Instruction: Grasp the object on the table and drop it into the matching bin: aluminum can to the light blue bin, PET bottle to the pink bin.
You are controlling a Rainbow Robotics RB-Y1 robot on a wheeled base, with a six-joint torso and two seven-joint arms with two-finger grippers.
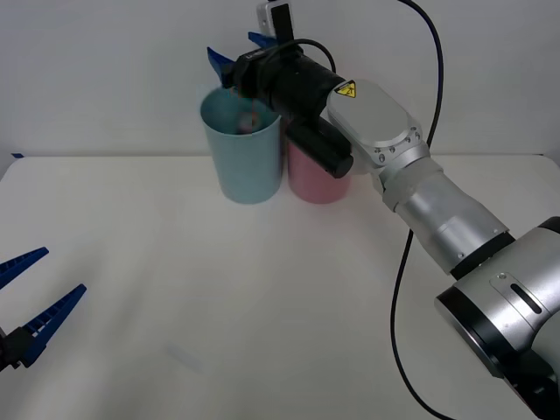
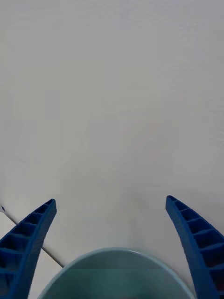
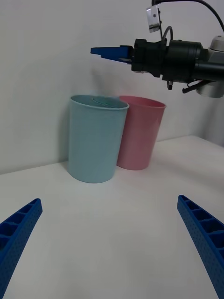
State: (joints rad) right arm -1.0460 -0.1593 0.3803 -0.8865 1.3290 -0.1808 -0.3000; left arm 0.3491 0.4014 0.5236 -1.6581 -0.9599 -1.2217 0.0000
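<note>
My right gripper (image 1: 229,44) hangs open just above the mouth of the light blue bin (image 1: 246,166), at the back of the white table (image 1: 262,297). Inside the bin's mouth a small reddish shape with a silver patch shows, the aluminum can (image 1: 248,121), free of the fingers. The right wrist view has the open right gripper (image 2: 110,201) with nothing between its fingers and the light blue bin's rim (image 2: 114,252) below. The pink bin (image 1: 313,179) stands touching the blue one on its right. My left gripper (image 1: 63,270) waits open at the table's front left.
From the left wrist view, the open left gripper (image 3: 108,201) faces both bins (image 3: 95,140) (image 3: 140,133), with the right gripper (image 3: 100,51) above them. A white wall rises right behind the bins. A black cable (image 1: 402,262) hangs beside the right arm.
</note>
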